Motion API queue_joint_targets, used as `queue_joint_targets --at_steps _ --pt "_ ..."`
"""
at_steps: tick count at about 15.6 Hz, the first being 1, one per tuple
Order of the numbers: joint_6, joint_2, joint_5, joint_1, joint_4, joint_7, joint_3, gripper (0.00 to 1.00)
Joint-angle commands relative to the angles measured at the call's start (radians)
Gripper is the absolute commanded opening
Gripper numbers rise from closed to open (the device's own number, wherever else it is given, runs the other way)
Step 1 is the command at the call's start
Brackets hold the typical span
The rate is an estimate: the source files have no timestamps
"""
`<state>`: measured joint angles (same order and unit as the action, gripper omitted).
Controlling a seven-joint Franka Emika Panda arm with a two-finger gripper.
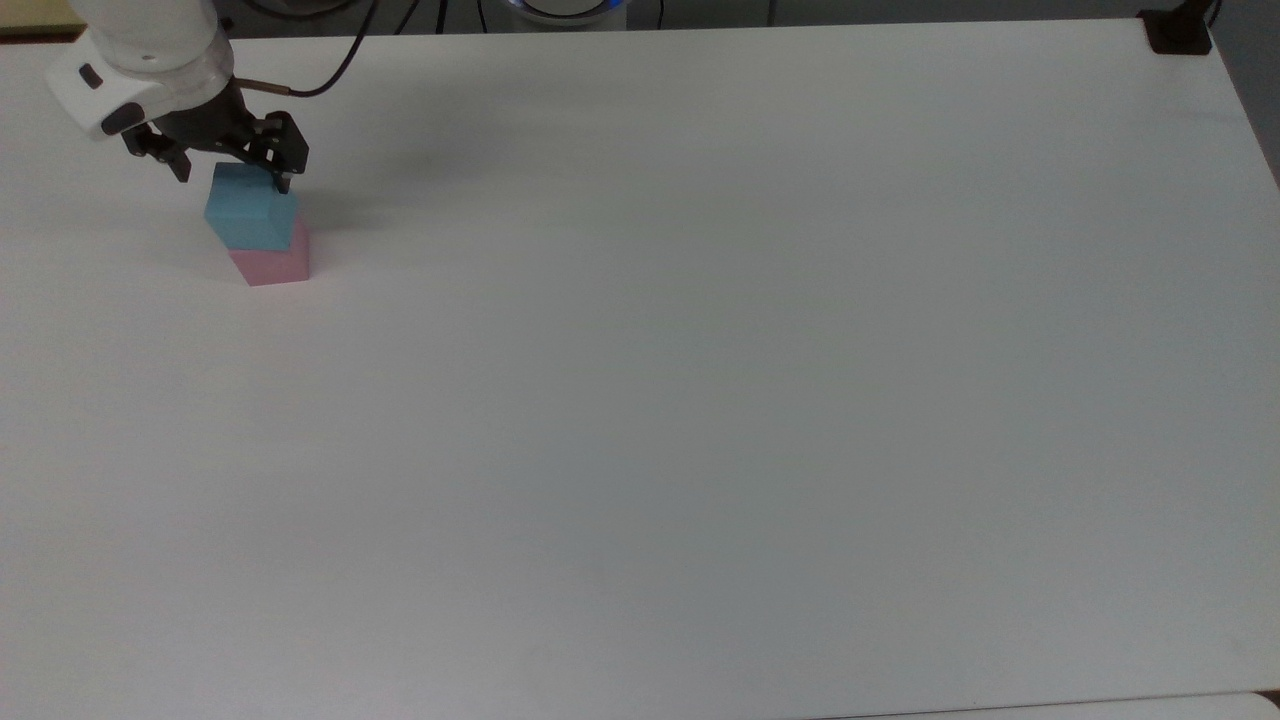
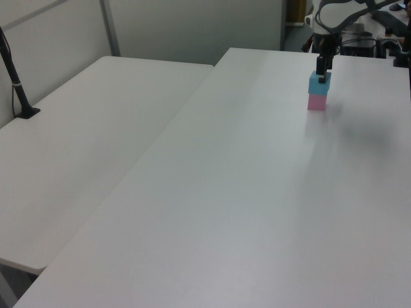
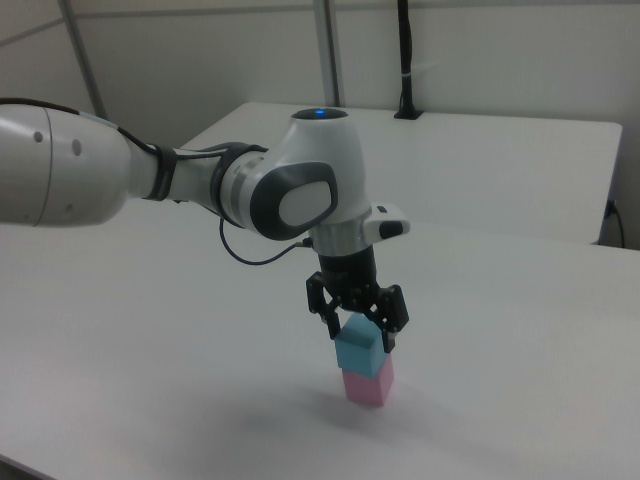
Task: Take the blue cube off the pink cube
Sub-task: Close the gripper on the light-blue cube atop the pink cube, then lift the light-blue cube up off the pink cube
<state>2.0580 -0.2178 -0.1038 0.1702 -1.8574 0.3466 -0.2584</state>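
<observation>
text: none legible | labels: none | brands: none | numbers: none | signs: none | blue cube (image 1: pixel 248 212) at 10 o'clock in the top view: plain faces | pink cube (image 1: pixel 272 262) under it: plain faces | white arm shell (image 3: pixel 300 195): no marking readable

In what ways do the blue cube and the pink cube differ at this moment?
Colour: the blue cube is light sky blue, the pink cube pale pink.
Position: the blue cube sits on top of the pink cube, which rests on the white table.
Gripper: the open gripper has its fingers around the blue cube's top; the pink cube is not near them.
Shared: both are plain matte cubes of about equal size.
</observation>
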Motion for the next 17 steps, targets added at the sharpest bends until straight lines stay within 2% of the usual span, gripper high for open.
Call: queue_joint_targets --at_steps 1,2,3,5,8,11,14,17 --pt "0.028 0.008 -0.010 -0.005 -0.026 -0.031 0.011 0.85" --pt "0.021 0.008 -0.010 -0.005 -0.025 -0.031 0.017 0.73" --pt "0.018 0.011 -0.008 -0.005 -0.025 -0.031 0.019 0.50" --pt "-0.021 0.012 -0.008 -0.006 -0.017 -0.032 0.039 0.29" --pt "-0.064 0.032 -0.008 -0.005 -0.009 -0.023 0.041 0.27" --pt "-0.114 0.041 -0.008 0.005 0.042 -0.002 0.041 0.27" --pt "-0.110 0.006 -0.001 0.003 0.114 0.011 0.041 0.27" --pt "-0.111 -0.046 0.062 -0.015 0.207 0.003 0.041 0.27"
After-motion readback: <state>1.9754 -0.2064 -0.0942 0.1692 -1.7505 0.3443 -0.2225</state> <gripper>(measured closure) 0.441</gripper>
